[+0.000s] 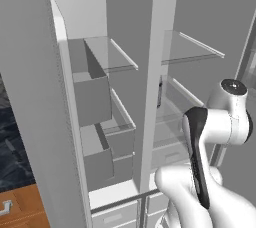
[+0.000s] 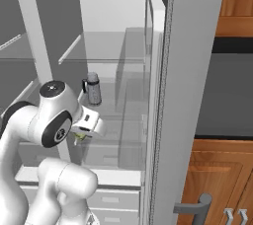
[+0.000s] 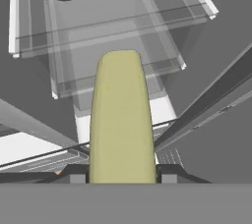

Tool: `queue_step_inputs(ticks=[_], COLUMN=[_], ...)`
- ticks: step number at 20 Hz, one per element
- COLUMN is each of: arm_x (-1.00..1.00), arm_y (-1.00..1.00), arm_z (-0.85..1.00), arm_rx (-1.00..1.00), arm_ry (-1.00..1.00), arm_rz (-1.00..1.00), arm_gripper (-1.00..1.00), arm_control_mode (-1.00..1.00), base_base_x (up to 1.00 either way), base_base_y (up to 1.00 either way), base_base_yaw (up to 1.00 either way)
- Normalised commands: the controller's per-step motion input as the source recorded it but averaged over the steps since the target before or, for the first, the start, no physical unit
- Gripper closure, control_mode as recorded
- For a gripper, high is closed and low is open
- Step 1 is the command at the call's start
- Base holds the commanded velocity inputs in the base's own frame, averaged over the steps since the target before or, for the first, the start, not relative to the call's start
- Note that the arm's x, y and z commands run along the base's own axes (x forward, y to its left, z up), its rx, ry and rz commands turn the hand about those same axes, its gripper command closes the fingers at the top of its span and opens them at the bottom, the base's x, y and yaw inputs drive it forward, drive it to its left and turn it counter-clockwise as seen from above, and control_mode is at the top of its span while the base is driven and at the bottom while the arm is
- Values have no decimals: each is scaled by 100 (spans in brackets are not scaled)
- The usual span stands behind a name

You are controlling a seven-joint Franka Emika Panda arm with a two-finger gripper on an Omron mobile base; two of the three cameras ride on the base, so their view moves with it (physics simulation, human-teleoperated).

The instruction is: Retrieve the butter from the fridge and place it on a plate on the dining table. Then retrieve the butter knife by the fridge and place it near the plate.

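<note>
My tool [image 3: 122, 176] is clamped on the butter [image 3: 121, 120], pale-yellow stick sticking straight out between the two tips in the hand view, held at its near end. In the right base view the butter [image 2: 80, 134] shows as a small yellow bit under the white hand, in front of the open fridge [image 2: 188, 95], right half, around the level of the lower shelf. Grey can [image 2: 92, 89] sits further back on a clear shelf, up and to the right of the hand, well apart from the stick; the hand view catches its base at the top. Both fridge doors stand open, shelves look bare otherwise. Step in hand, as I judge it: retrieve the butter, grasp done, stick looks lifted off the shelf. Plate drop and knife not yet done. Next move calls for pulling the arm straight back out of the fridge, keeping clear of the right door edge and the centre post, grip kept firm, then driving the base round to the dining table and the plate.
</note>
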Motion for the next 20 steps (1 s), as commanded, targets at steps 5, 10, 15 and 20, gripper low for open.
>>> queue_step_inputs(ticks=[5,10,15,20], arm_x=[-18,-10,-26,0], arm_y=[4,0,0,0], arm_z=[0,-8,-5,0], arm_rx=[0,0,0,0], arm_ry=[-6,1,0,0], arm_rz=[0,0,0,0], arm_gripper=[100,100,100,100], arm_control_mode=[-100,-100,100,100], base_base_x=[0,0,-30,-88], base_base_y=[0,0,0,0], base_base_yaw=[0,0,0,0])
